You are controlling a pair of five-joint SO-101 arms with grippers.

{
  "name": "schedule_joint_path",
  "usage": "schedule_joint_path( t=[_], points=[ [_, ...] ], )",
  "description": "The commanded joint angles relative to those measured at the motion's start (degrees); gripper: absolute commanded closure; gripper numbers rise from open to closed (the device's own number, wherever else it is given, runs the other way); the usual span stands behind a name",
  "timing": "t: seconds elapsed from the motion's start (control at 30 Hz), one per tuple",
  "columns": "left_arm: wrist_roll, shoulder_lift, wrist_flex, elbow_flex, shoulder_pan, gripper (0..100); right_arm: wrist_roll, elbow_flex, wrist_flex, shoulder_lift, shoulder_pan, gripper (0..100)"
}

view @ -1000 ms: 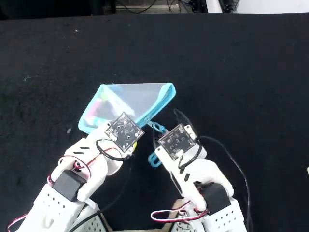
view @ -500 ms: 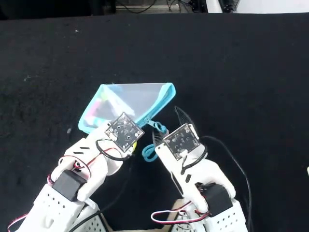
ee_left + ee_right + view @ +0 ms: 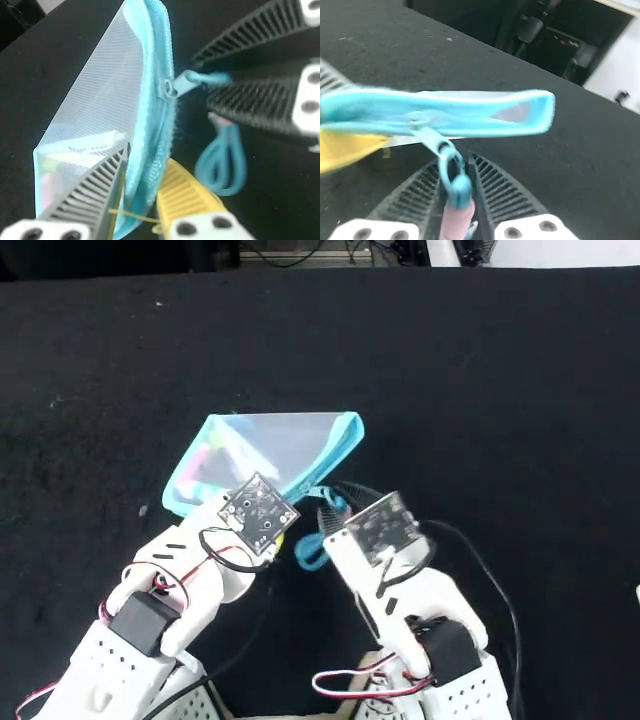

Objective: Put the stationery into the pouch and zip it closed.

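The translucent pouch (image 3: 280, 445) with a light-blue zipper band (image 3: 435, 112) lies on the black table, with coloured stationery (image 3: 215, 465) showing through its wall. My left gripper (image 3: 147, 157) is shut on the pouch's near edge, one dark finger (image 3: 95, 190) on the mesh side and one yellow finger (image 3: 187, 200) on the other. My right gripper (image 3: 456, 162) is shut on the blue zipper pull (image 3: 451, 170), which sticks out from the band. In the high view the right gripper (image 3: 330, 502) sits just right of the left gripper (image 3: 280, 525).
A blue strap loop (image 3: 310, 552) hangs from the pull and lies on the table between the two arms. Black tabletop (image 3: 480, 390) stretches far and right of the pouch. Cables and dark equipment lie beyond the table's far edge.
My right gripper swung left toward the pouch and its spread fingers came together on the zipper pull. The strap loop shifted slightly. The left arm and pouch stayed put.
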Motion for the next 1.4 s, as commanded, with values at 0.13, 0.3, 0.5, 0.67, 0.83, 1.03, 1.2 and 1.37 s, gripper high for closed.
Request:
schedule_joint_path(
  t=[0.13, 0.3, 0.5, 0.67, 0.83, 1.03, 1.2, 1.37],
  points=[
    [0.88, 0.88, 0.53, -0.04, -0.22, 97, -8.88, 0.48, -8.09, -5.58, 10.02, 98.8],
    [0.88, 0.88, 0.53, -0.04, -0.22, 97, -8.88, 3.03, -11.96, -5.58, 10.81, 98.8],
    [0.88, 0.88, 0.53, -0.04, -0.22, 97, -8.88, 3.12, -12.04, -5.58, 10.90, 98.8],
    [0.88, 0.88, 0.53, 0.48, -0.22, 97, -9.49, 3.38, -13.80, -5.05, 15.21, 98.8],
    [0.88, 0.88, 0.53, 0.48, -0.22, 97, -13.71, 5.05, -17.14, -5.05, 19.69, 98.8],
    [0.88, 0.88, 0.53, 0.48, -0.22, 97, -13.71, 5.05, -16.97, -4.97, 19.87, 98.8],
    [0.88, 0.88, 0.53, 0.48, -0.22, 97, -13.71, 4.97, -16.97, -4.97, 19.96, 98.8],
    [0.88, 0.88, 0.53, 0.48, -0.22, 97, -13.80, 4.88, -16.88, -4.97, 20.84, 98.8]
  ],
)
